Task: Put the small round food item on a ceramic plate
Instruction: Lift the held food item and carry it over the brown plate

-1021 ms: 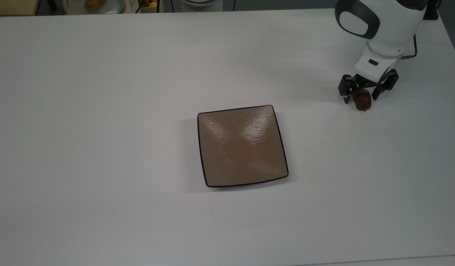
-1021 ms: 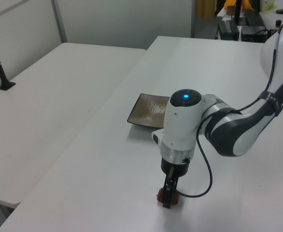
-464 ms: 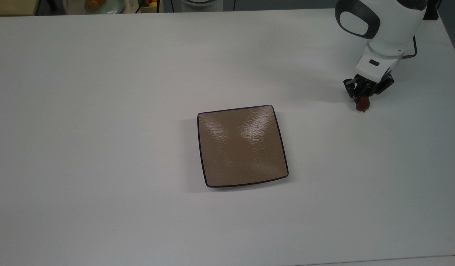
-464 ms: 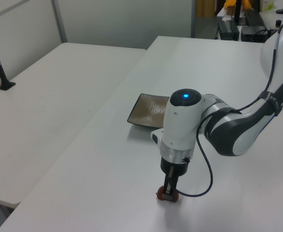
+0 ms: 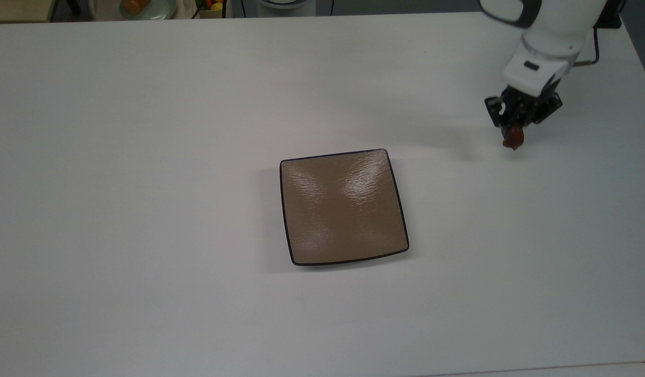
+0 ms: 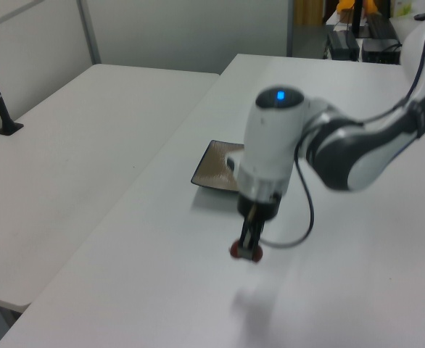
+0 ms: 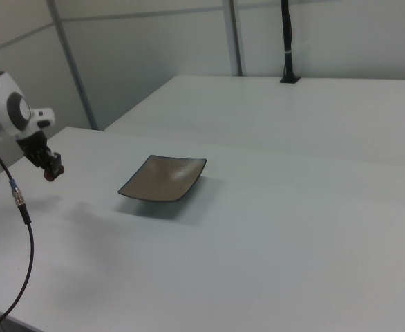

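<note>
The small round food item [image 5: 513,137] [image 6: 244,251] [image 7: 51,174] is a dark reddish lump pinched between the fingers of my gripper [image 5: 515,131] [image 6: 248,246] [image 7: 52,170], which is shut on it and holds it above the table; its shadow lies below it in the left view. The ceramic plate [image 5: 343,206] [image 6: 216,165] [image 7: 164,178], square and tan-brown with a dark rim, lies bare at the table's middle. In the top view the gripper hangs well to the upper right of the plate.
A black cable [image 7: 24,207] loops down from the arm. The white table [image 5: 144,157] spreads wide around the plate. Beyond its far edge in the top view stands a dish with food [image 5: 139,7]. A second table [image 6: 75,145] adjoins in the left view.
The gripper closed on the food item, which was resting on the table, then lifted it off the surface and rose with the arm.
</note>
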